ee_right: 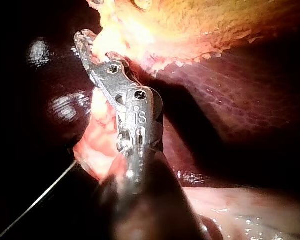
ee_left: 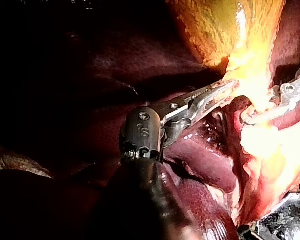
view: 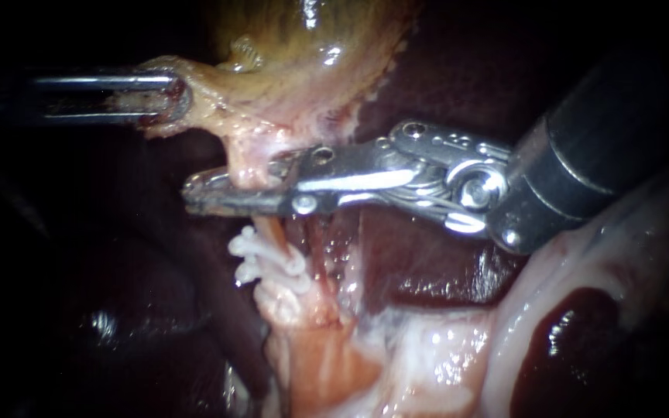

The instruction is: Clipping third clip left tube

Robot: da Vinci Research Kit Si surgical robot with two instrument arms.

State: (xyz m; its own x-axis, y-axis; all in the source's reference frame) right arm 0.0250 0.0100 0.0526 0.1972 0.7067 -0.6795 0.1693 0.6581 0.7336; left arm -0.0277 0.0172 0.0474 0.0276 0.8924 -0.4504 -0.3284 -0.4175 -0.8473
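Endoscope view: dark red liver [view: 427, 263] fills the surface around the work, falling into shadow at the edges, with pale wet tissue [view: 443, 348] in the lower right. The yellow-green gallbladder [view: 296, 46] hangs at the top. The left instrument [view: 172, 97] comes in at the upper left, and its tool is clamped on the pale fringe of tissue at the gallbladder's lower end; the left wrist view shows the same hold. The right instrument [view: 218, 193] reaches across from the right, and its tool lies crosswise over the left tube [view: 270, 231], just below the gallbladder's neck. The jaws stand narrow and appear to press the tube from both sides, though the glare makes contact hard to confirm. Lower on the same tube sit two white clips [view: 261, 259], close together. The right tube [view: 320, 248] runs just beside it, bare.
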